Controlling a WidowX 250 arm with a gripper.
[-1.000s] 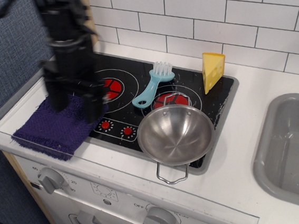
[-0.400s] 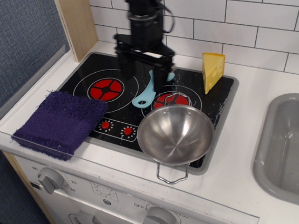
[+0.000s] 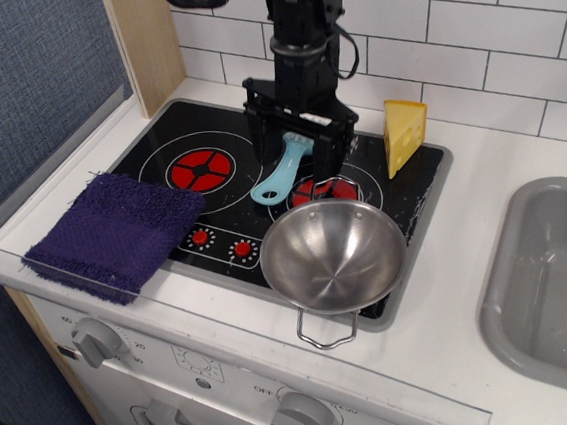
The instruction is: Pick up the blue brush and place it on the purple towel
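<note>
Since the earlier frames we see the arm has swung from over the towel across the hob and come down a little further right, so that our pincer (image 3: 299, 154) now straddles the blue brush (image 3: 284, 173). Its two black fingers (image 3: 264, 141) stand wide apart, one on each side of the brush's upper handle, not closed on it; whether they touch it we cannot tell. The brush lies flat on the black cooktop (image 3: 157, 149), between the two red burner rings, its bristle end hidden under the pincer and its handle with the rounded hole pointing down toward the front left. Just in front of the handle tip sits the steel bowl (image 3: 333, 256), its rim close to the brush but apart from it, its wire handle hanging over the front edge of the hob. To the right of the pincer a yellow cheese wedge (image 3: 404, 134) stands upright at the cooktop's back right corner. The purple towel (image 3: 115, 234) lies well apart on the left, spread over the hob's front left corner and the white counter (image 3: 518, 145), with nothing on it.
</note>
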